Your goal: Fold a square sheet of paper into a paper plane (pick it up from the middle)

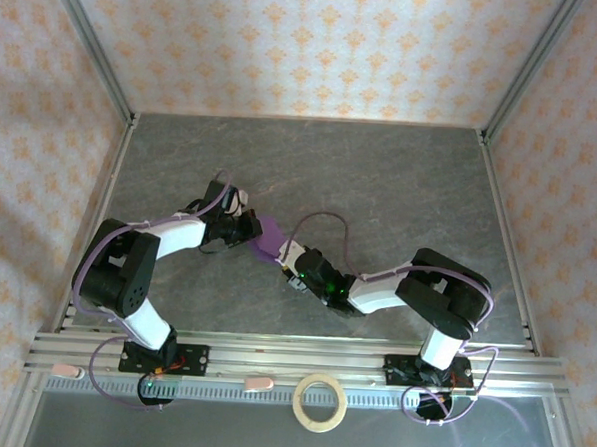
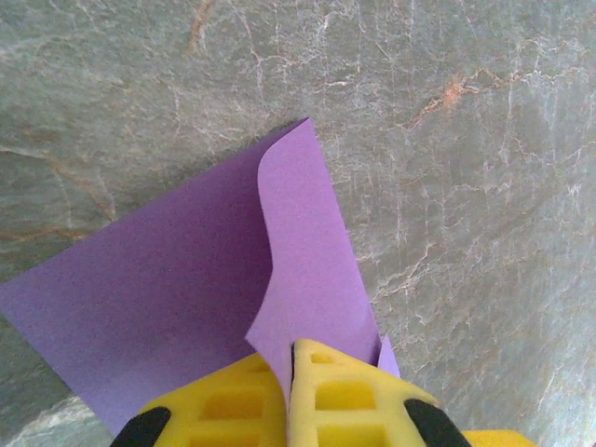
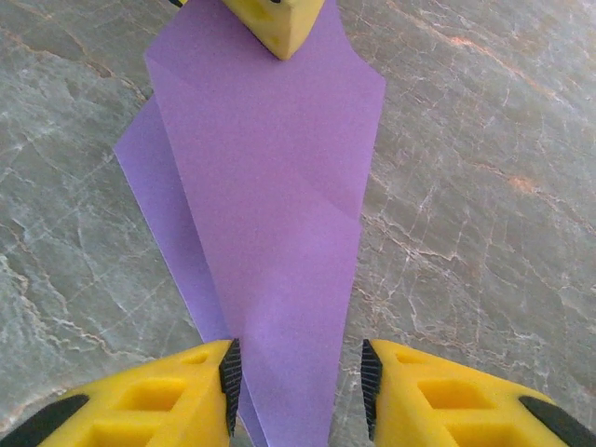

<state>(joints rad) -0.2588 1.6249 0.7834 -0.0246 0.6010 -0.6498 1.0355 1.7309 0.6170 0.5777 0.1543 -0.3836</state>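
Folding under way: on the grey stone-patterned table (image 1: 381, 178), a partly folded purple sheet of paper (image 1: 271, 237) is being worked at the centre of the top view, between the left arm (image 1: 126, 265) and the right arm (image 1: 425, 290). In the left wrist view, a curled-over part of the sheet is being pinched at the bottom centre of the frame by the left gripper (image 2: 291, 372), its yellow fingers clenched on the paper. In the right wrist view, the sheet's narrow end is being straddled at the bottom of the frame by the right gripper (image 3: 298, 372), its fingers spread and grasping nothing. The fold is judged most likely to land cleanly if the raised part is being lowered along the centre line while the narrow end is being pinned flat against slipping.
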